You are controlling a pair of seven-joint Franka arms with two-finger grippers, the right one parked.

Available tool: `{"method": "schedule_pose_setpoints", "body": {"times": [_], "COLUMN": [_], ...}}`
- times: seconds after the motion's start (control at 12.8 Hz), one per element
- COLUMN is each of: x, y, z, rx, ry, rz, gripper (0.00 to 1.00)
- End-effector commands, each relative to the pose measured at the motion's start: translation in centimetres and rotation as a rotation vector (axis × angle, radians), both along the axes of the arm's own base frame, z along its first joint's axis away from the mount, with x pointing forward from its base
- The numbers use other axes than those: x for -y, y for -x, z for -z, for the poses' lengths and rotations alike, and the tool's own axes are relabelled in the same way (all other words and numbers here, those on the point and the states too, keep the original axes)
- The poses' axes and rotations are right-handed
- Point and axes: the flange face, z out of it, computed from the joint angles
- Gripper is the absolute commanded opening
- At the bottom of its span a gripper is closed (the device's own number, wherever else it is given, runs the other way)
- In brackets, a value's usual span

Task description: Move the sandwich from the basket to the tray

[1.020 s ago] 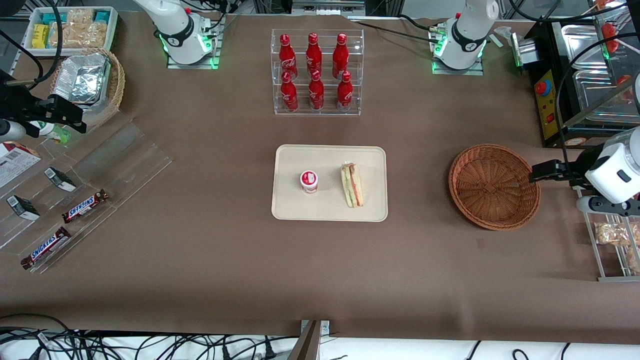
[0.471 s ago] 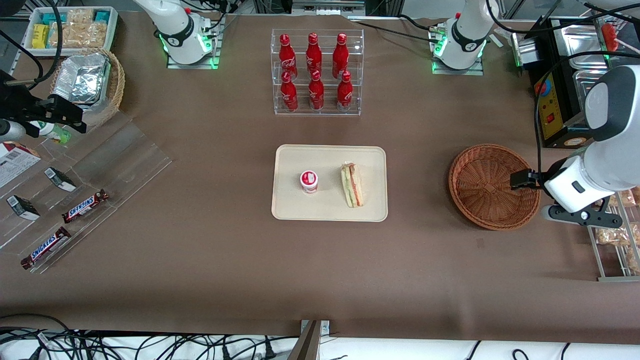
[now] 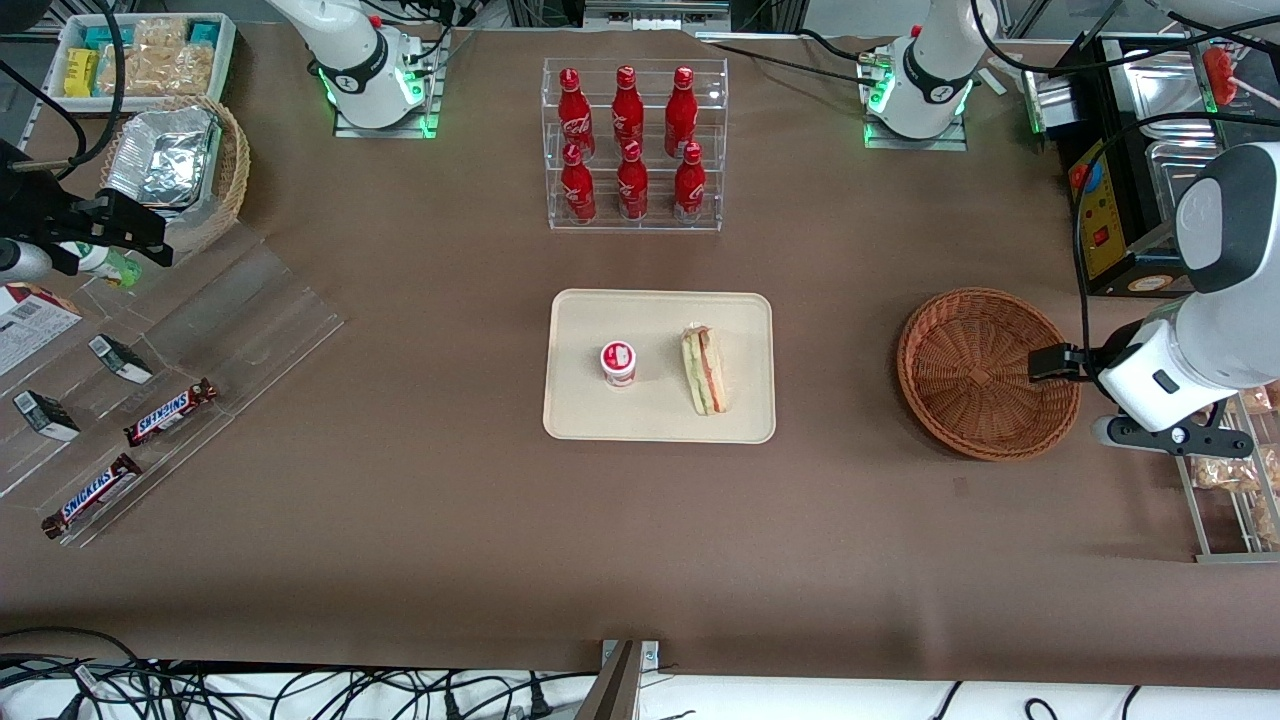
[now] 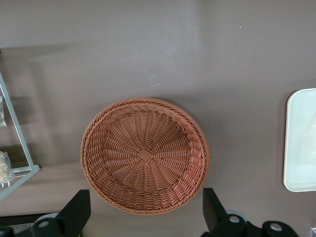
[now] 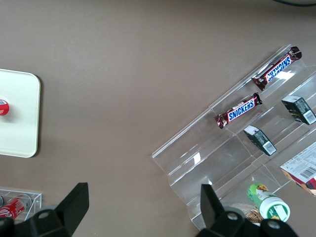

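since the sandwich (image 3: 705,369) already lies on the tray (image 3: 657,415) at the middle of the desk, beside a small red-capped cup (image 3: 618,362), we judge the placing step done, with only the retreat of our working arm left. the basket (image 3: 986,372) sits empty toward the working arm's end of the desk, well apart from the tray; the wrist camera shows nothing in its woven bowl (image 4: 144,154).

our gripper (image 3: 1046,362) hangs above the basket's rim on the side toward the working arm's edge of the desk. its fingers (image 4: 74,210) are spread wide, roughly as wide as the basket's bowl as seen from the wrist, and they hold nothing and touch nothing; the basket lies below them with clear air between.

as we read it, the next move calls for little: lift clear and draw the arm off toward its own edge of the desk without brushing the basket's rim or the wire rack of bagged pastries (image 3: 1225,466) just beside it. the sandwich rests on its side near the tray's edge toward the basket, inside the rim, so we see no need for a correcting nudge.
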Motion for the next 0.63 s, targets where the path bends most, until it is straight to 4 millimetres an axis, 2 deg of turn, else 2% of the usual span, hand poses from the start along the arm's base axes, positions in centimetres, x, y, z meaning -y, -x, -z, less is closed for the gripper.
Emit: {"method": "schedule_pose_setpoints", "body": {"times": [0.0,0.24,0.55], "x": [-0.33,0.41,0.23], "y": [-0.12,-0.21,-0.23], "z": [0.44,0.85,1.09], "rx": [0.000,-0.002,0.004], "ry": [0.066,0.068,0.092], "rz": [0.018,0.017,0.000], "gripper": [1.00,1.00,1.00]}}
